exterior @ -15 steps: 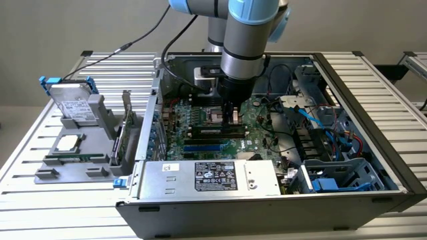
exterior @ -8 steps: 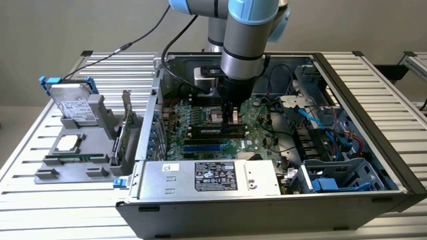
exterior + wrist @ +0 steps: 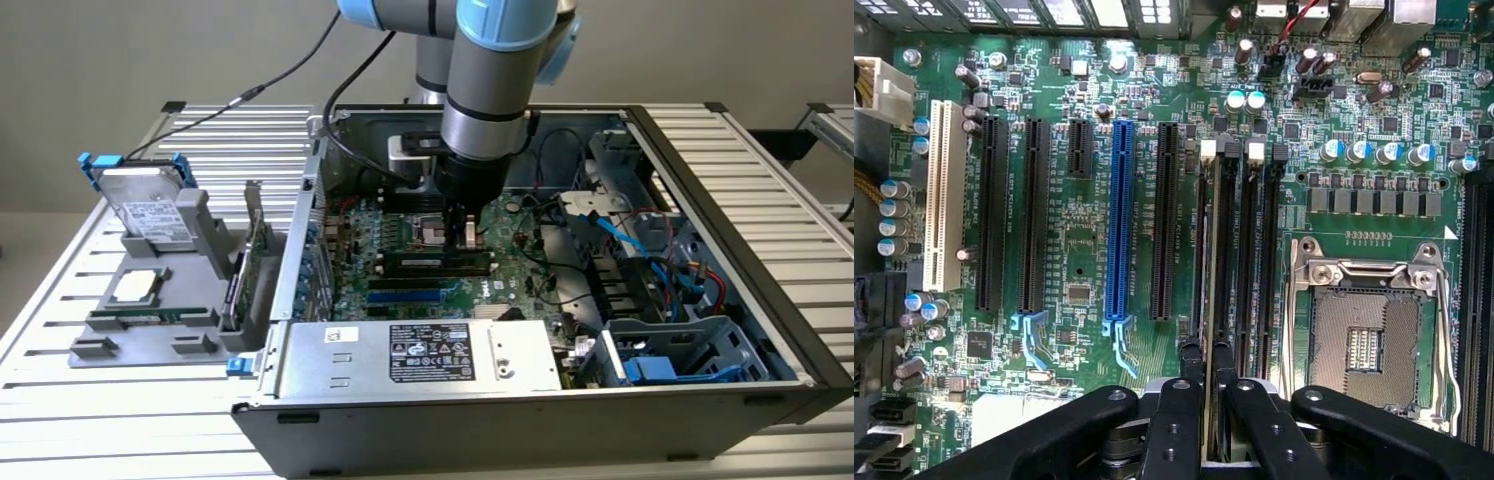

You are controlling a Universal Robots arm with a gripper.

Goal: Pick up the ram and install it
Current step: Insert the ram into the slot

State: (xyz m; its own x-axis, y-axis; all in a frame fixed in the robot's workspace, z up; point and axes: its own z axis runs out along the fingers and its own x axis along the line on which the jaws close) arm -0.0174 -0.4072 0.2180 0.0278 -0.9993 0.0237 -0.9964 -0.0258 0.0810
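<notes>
Slatted metal bench (image 3: 747,150) w/ open PC case (image 3: 400,420); jaws clamped on ram (image 3: 1211,400) edge-on at mobo mem slots (image 3: 1266,260).

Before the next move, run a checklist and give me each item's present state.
1. Grip: the hand is closed on the ram: ok.
2. The ram runs parallel to the memory slots: ok.
3. The ram is seated in a slot: cannot tell.
4. The white slot latches are open: cannot tell.
5. The hand is apart from the CPU socket: ok.
</notes>
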